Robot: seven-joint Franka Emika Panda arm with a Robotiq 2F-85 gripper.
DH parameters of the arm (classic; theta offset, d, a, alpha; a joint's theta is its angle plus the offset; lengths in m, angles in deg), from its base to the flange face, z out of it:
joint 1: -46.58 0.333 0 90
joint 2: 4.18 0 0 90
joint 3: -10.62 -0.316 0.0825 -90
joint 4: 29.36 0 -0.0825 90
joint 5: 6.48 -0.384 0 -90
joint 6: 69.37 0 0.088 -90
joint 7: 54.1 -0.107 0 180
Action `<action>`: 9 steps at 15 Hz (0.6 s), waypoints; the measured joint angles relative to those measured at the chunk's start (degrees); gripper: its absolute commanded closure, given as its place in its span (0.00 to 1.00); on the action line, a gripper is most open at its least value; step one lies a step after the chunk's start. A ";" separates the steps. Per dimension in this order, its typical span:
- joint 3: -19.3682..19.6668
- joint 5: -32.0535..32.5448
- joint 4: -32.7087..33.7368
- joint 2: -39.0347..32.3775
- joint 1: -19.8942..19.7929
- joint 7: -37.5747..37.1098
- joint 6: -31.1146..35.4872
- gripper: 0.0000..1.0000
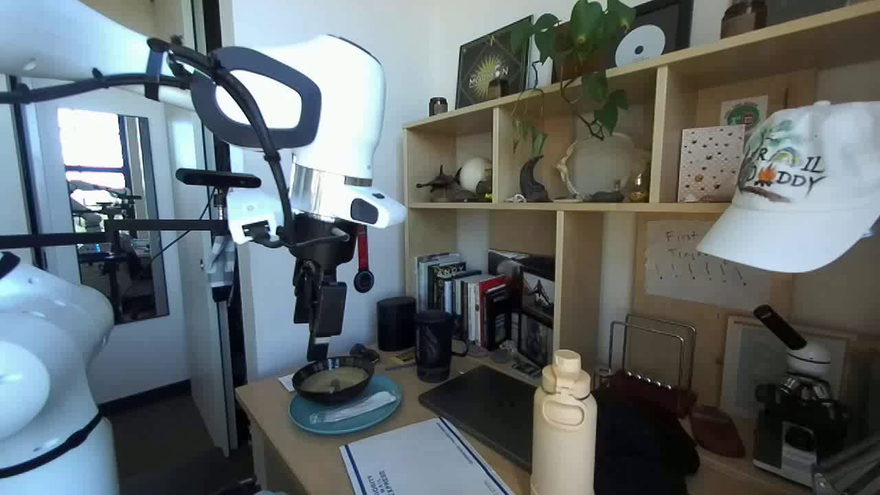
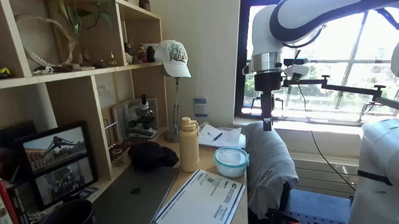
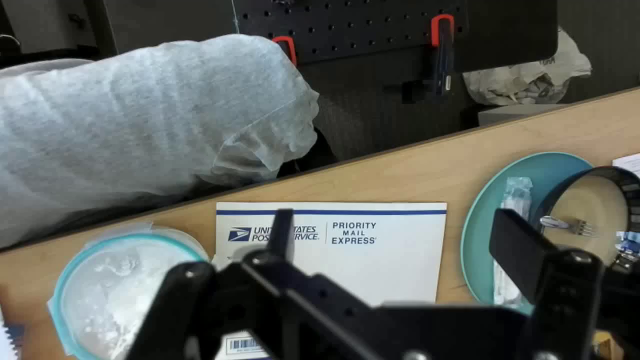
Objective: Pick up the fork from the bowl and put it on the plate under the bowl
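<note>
The fork (image 3: pixel 580 228) is small and silvery and lies in the dark bowl (image 3: pixel 597 195), its handle end over the near rim in the wrist view. The bowl sits on the teal plate (image 3: pixel 477 235); bowl (image 1: pixel 330 397) and plate (image 1: pixel 368 424) also show in an exterior view, where the fork is not clear. My gripper (image 3: pixel 395 215) is open and empty, fingers wide apart. It hangs above the table, also seen in both exterior views (image 1: pixel 320 347) (image 2: pixel 267 126). Its right finger overlaps the plate in the wrist view. A clear wrapped packet (image 3: pixel 507 285) lies on the plate beside the bowl.
A white mail envelope (image 3: pixel 395 270) lies beside the plate. A dark laptop (image 1: pixel 481 405), cream bottle (image 1: pixel 564 440) and black cup (image 1: pixel 434 354) stand near. A teal-lidded container (image 3: pixel 125 285) and covered chair (image 3: pixel 150 130) are at the left in the wrist view.
</note>
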 measured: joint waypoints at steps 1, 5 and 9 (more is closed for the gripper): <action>0.00 0.00 0.00 0.00 0.00 0.00 0.00 0.00; -0.66 -0.02 0.05 -0.55 0.63 0.15 0.05 0.00; -4.40 -0.02 0.45 -4.27 4.50 0.28 0.47 0.00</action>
